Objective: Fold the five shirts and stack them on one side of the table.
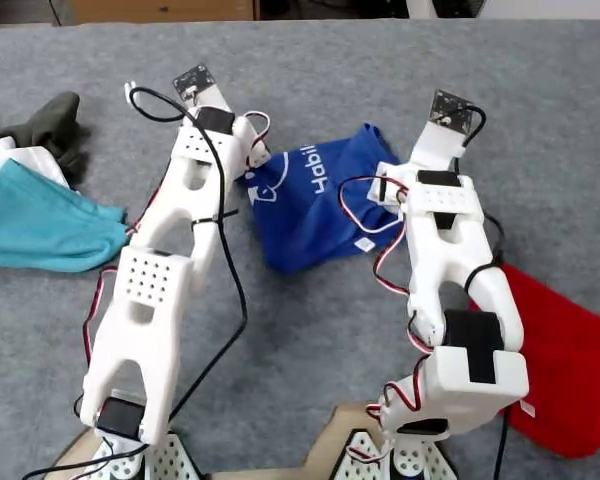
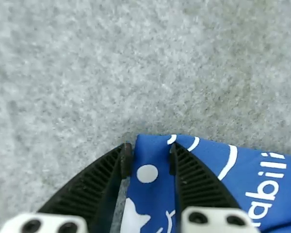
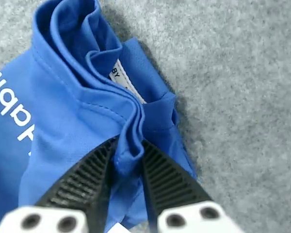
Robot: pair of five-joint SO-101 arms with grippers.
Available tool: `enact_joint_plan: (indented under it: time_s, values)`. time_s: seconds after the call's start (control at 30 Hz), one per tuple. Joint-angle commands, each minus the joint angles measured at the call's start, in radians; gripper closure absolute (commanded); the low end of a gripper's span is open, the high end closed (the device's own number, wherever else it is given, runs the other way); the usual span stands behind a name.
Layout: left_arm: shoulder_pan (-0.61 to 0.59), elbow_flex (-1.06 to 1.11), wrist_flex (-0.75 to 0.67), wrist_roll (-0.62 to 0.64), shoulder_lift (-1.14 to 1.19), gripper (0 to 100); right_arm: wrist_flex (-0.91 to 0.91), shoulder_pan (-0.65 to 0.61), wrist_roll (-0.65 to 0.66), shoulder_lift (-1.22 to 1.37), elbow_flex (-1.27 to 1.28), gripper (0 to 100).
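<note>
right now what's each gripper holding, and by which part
Right gripper pinches the blue shirt by a bunched fold beside the collar label. Left gripper: jaws apart astride a printed corner lying flat, no hold shown.

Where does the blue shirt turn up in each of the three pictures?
High view: the blue shirt lies in the upper middle, between the two arms' heads.
Left wrist view: toward the picture's lower right, its corner between the fingers of the left claw.
Right wrist view: across the left and middle, one fold pinched in the right claw.
Shared landmark: the white lettering on the shirt, seen in all three.
</note>
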Motion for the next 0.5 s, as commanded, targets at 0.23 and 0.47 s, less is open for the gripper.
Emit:
enact_joint_plan:
  time_s: [0.23, 0.47]
  values:
    - [-0.021, -0.308, 0.117, 0.005, 0.119, 86, 0.204, 0.051, 0.069, -0.005, -0.044, 85.0]
    - [-0.021, -0.345, 0.132, 0.005, 0.139, 86, 0.17, 0.047, 0.064, 0.114, -0.087, 82.2]
